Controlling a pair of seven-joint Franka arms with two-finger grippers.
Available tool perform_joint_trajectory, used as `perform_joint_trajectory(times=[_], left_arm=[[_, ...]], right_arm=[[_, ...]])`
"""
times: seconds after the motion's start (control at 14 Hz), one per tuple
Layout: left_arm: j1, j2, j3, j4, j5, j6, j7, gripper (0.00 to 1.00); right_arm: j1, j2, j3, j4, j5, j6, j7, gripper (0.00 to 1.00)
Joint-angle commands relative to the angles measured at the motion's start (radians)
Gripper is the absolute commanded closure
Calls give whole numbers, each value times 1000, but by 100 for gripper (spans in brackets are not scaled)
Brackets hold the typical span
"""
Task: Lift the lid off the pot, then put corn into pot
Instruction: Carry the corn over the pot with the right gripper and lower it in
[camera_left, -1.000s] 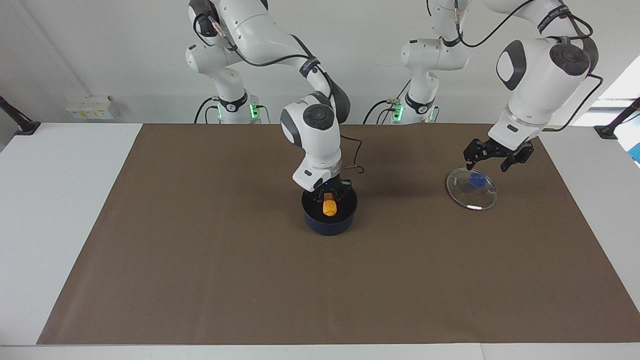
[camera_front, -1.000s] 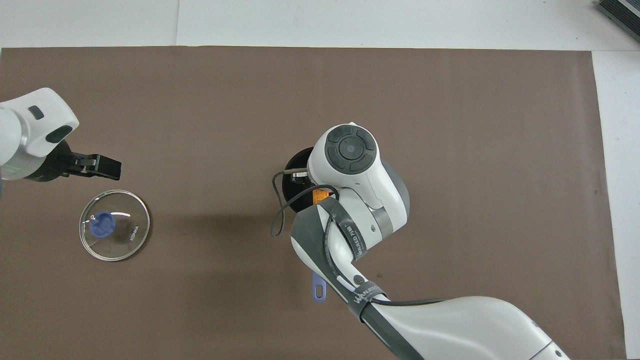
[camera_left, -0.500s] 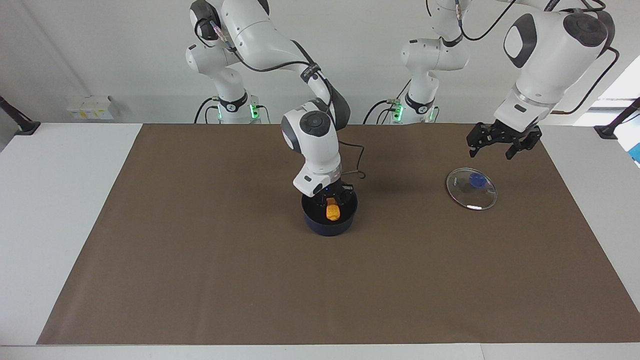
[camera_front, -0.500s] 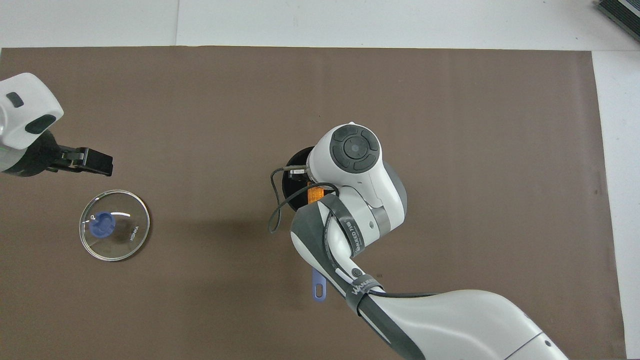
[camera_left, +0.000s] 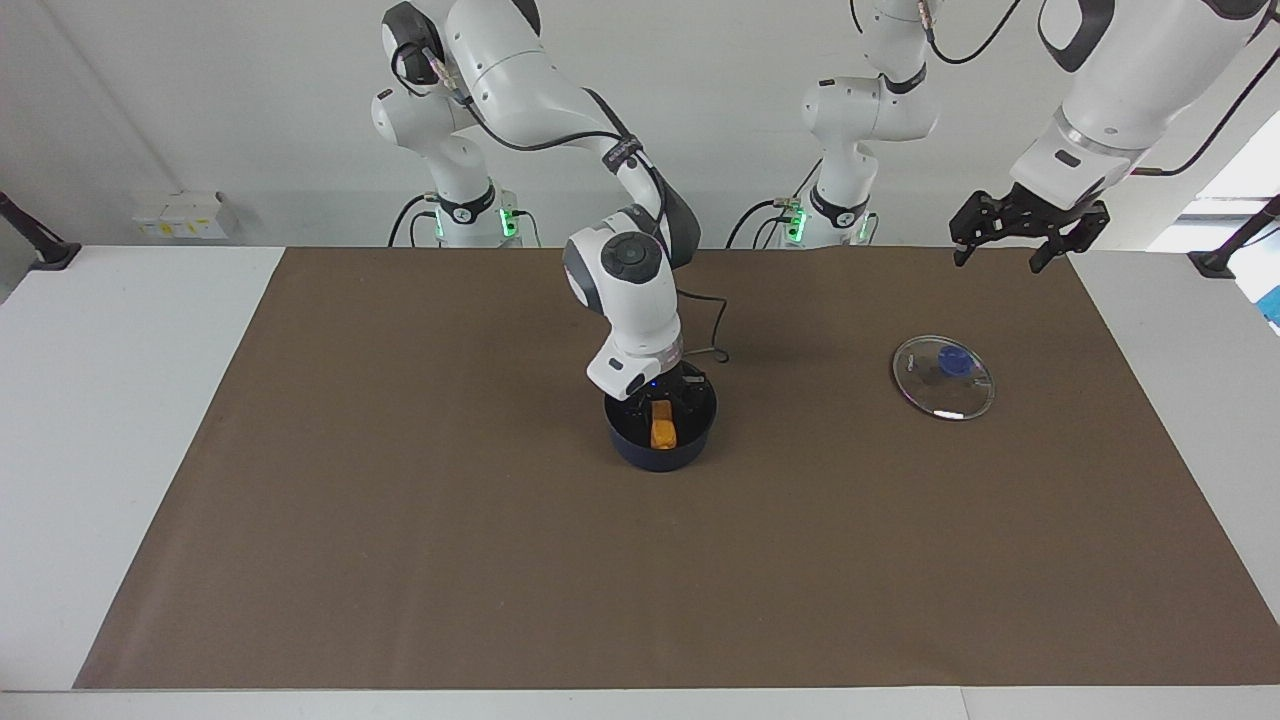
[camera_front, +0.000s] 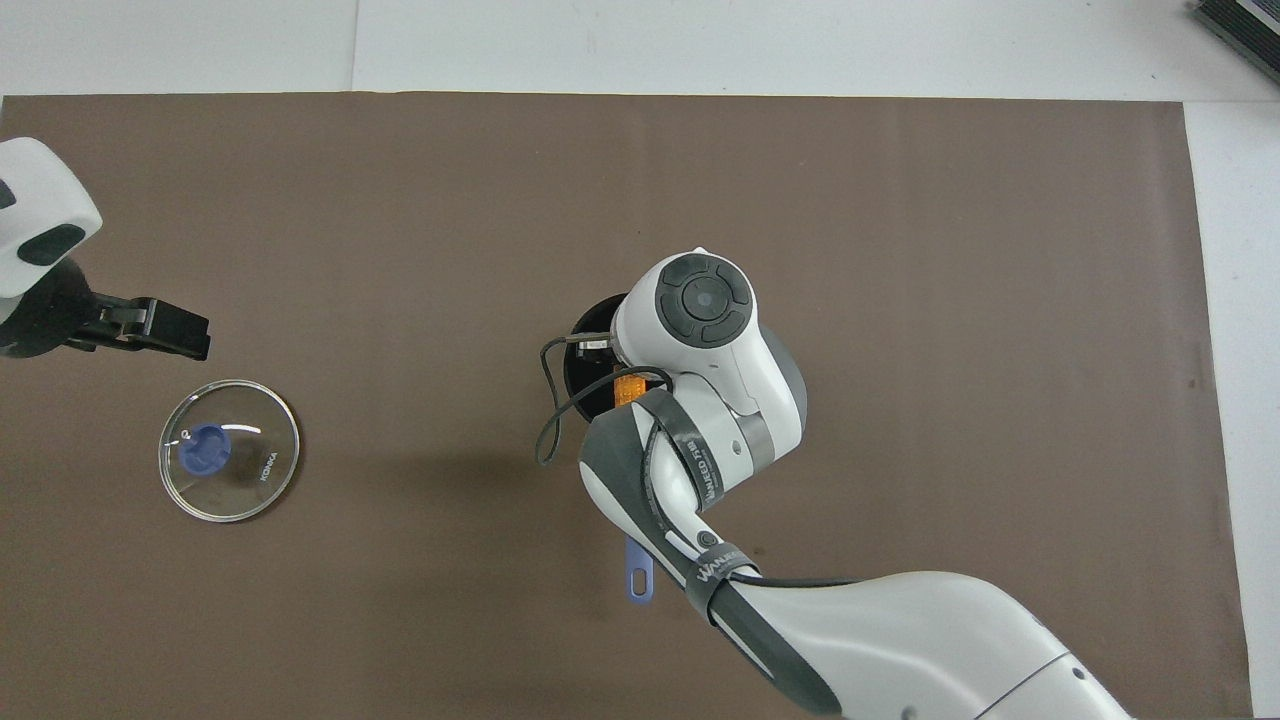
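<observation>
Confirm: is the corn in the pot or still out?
In. The corn sits below the rim of the pot, with the right gripper just above it; the lid lies flat on the mat.

Left gripper (camera_left: 1002, 249) now hangs higher, clear of the lid (camera_left: 943, 377); right gripper (camera_left: 662, 404) loosens around the corn (camera_left: 661, 433) inside the pot (camera_left: 660, 452).
</observation>
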Motion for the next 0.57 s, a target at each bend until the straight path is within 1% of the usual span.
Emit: perform_joint_trajectory(times=[0.0, 0.14, 0.21, 0.5], left_arm=[[0, -3, 8, 5, -11, -21, 38, 0], [0, -3, 8, 5, -11, -21, 35, 0], [-1, -3, 8, 5, -11, -21, 33, 0], [0, -3, 8, 5, -15, -20, 24, 0]], right_arm=[[-12, -13, 2, 1, 3, -4, -26, 0], [-10, -28, -4, 4, -3, -10, -26, 0], [-10, -48, -7, 2, -12, -12, -26, 0], [-59, -155, -19, 2, -34, -85, -41, 0]])
